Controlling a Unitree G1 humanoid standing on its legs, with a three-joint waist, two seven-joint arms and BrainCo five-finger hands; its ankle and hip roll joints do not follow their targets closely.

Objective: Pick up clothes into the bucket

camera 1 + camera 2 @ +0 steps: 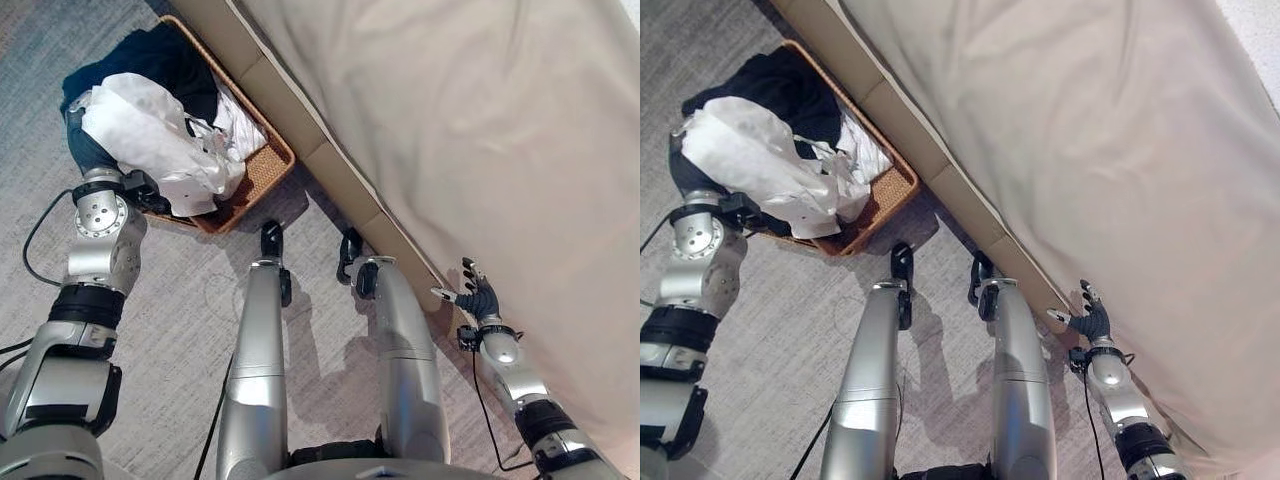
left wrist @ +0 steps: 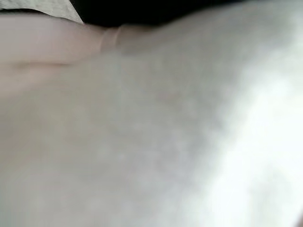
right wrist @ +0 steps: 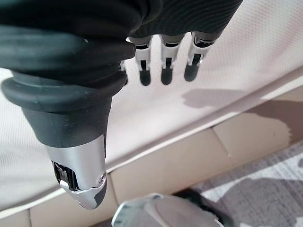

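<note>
Clothes (image 1: 150,135) are piled up in the wicker basket (image 1: 268,165) at the far left, and that's where our left arm ends. We can follow that arm up to the wrist joint at the near edge of the heap, but the left hand itself is partly hidden by a white garment (image 1: 750,155), so we can't tell whether its fingers are curled on anything or just lying loose. Our left wrist view is pressed right up against pale cloth, with a dark strip along one edge.

Over on the right, our right hand (image 1: 478,296) hangs in the air with its fingers (image 3: 164,71) straight and spread and the thumb (image 3: 80,175) sticking out apart from them, holding nothing. It sits just beside the beige bedcover (image 1: 480,120) that drapes down the side of the bed, near the tan bed base (image 3: 170,165) that runs along the floor.

Going outward from the hands: the white garment lies on top of the pile and spills over the basket's near rim. Behind it, a black garment (image 1: 170,55) fills the far end of the basket, and our dark-gloved left hand reaches in over the left edge. The basket stands on the grey carpet (image 1: 180,330) with one long side up against the bed base.
</note>
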